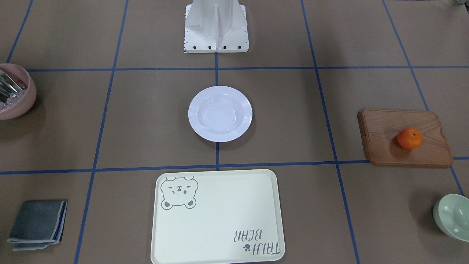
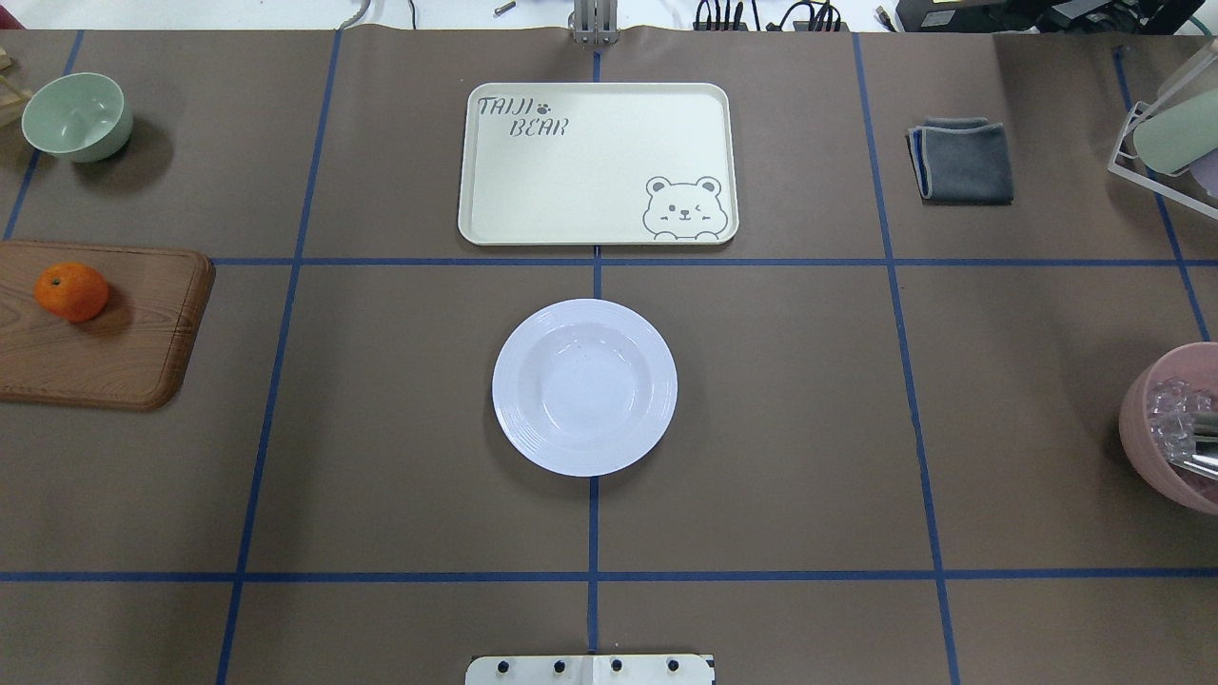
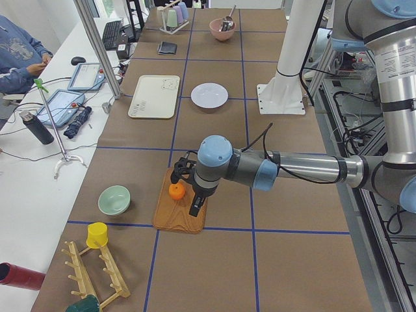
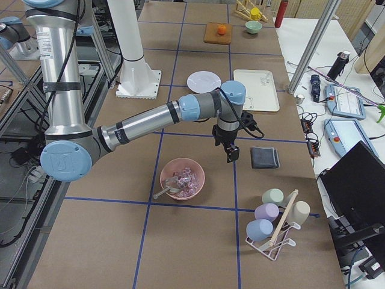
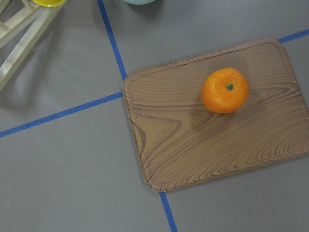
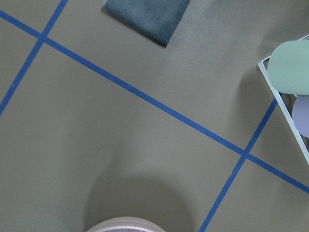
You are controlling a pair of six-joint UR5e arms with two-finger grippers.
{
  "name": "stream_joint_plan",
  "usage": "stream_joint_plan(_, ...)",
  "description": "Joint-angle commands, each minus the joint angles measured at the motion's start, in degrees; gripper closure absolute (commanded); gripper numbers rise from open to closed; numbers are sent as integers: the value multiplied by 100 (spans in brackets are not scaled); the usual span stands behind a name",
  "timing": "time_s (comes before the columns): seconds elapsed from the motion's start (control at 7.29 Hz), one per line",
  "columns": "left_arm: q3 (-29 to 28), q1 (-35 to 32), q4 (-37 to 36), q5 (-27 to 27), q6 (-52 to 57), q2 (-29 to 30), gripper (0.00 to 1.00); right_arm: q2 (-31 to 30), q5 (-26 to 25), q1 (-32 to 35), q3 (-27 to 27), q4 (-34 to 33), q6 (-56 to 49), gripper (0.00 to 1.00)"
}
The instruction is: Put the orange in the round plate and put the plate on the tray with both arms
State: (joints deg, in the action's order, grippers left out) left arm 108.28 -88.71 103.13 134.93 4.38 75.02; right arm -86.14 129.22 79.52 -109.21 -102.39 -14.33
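Observation:
The orange (image 1: 409, 138) (image 2: 71, 290) (image 5: 225, 90) lies on a brown wooden board (image 1: 384, 126). The white round plate (image 1: 220, 113) (image 2: 584, 386) sits empty at the table's middle, with the cream bear tray (image 1: 216, 216) (image 2: 598, 162) empty just beyond it. Only the exterior left view shows my left gripper (image 3: 195, 207), hanging over the board right beside the orange (image 3: 177, 190); it is open. My right gripper (image 4: 230, 153) appears only in the exterior right view, above the table between a grey cloth (image 4: 264, 158) and a pink bowl (image 4: 182, 178); it is open.
A pale green bowl (image 2: 76, 116) stands beyond the board. The pink bowl (image 2: 1170, 428) holds cutlery and ice. A cup rack (image 2: 1166, 133) is at the far right, and the folded cloth (image 2: 963, 160) lies near it. The robot base (image 1: 216, 27) stands on the near side of the plate.

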Motion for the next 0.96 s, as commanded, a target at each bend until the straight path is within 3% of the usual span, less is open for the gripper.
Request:
stream_joint_plan(0.0,-78,38,-4,-28,-140,91,3,-51,7,2,-12,0,-26,0)
stream_joint_plan(0.27,-734,221,-13,-37,-280,835,3,-60,33,2,-4,0,9,0)
stream_joint_plan(0.55,-1132,1088,5,-158,-1198,1469,3,-104,251,-7,-21,0,9,0)
stream_joint_plan(0.82,-1474,1871,31,-711,-2008,1961,3,-104,288,-7,-13,9,17,0)
